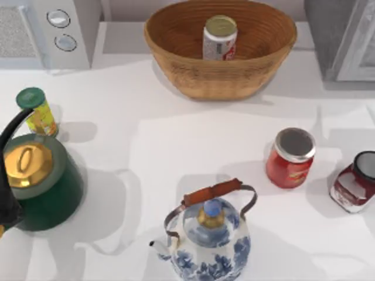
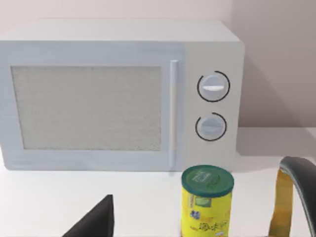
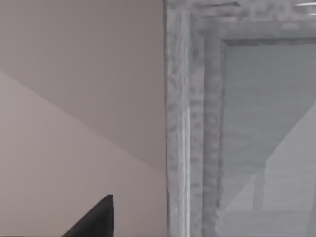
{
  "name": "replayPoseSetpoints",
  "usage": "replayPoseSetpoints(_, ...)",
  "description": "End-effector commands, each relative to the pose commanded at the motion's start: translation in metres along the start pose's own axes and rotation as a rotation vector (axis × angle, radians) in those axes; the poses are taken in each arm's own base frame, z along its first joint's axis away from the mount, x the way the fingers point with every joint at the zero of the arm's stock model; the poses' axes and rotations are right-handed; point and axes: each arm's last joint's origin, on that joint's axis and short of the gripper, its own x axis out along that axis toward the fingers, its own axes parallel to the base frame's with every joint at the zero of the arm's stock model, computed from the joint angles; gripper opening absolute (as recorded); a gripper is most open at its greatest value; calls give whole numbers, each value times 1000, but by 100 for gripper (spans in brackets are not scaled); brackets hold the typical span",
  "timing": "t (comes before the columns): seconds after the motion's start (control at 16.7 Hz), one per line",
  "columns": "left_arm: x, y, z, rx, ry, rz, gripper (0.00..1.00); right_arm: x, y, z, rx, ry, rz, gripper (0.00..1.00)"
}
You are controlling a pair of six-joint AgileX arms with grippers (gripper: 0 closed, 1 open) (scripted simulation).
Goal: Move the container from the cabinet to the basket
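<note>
The container [image 1: 220,37] stands upright inside the basket [image 1: 176,64] at the far centre, the grey cabinet [image 1: 328,35] far right. Neither gripper's finger opening can be told. A careless retreating arm could still tip the can.

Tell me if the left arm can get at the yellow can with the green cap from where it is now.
Probably yes. The yellow can stands upright in front of the microwave, facing the left wrist camera with bare table between. The green kettle sits close beside it and may crowd the approach.
</note>
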Motion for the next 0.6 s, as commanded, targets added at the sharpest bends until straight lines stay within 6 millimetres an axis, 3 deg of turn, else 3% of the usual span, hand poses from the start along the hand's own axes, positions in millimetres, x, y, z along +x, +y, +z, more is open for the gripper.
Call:
replayPoseSetpoints(0.12, 0, 0, 0, 0, 0, 0, 100, -37, -16, -28, -5, -4, 0, 100)
replayPoseSetpoints(0.24, 0, 0, 0, 0, 0, 0, 100, -60, -26, -63, -14, 19, 0, 100)
replayPoseSetpoints(0.42, 0, 0, 0, 0, 0, 0, 100, -77, -34, -113, -21, 71, 0, 100)
replayPoseSetpoints(0.6, 0, 0, 0, 0, 0, 0, 100, -82, -38, -141, -22, 106, 1, 100)
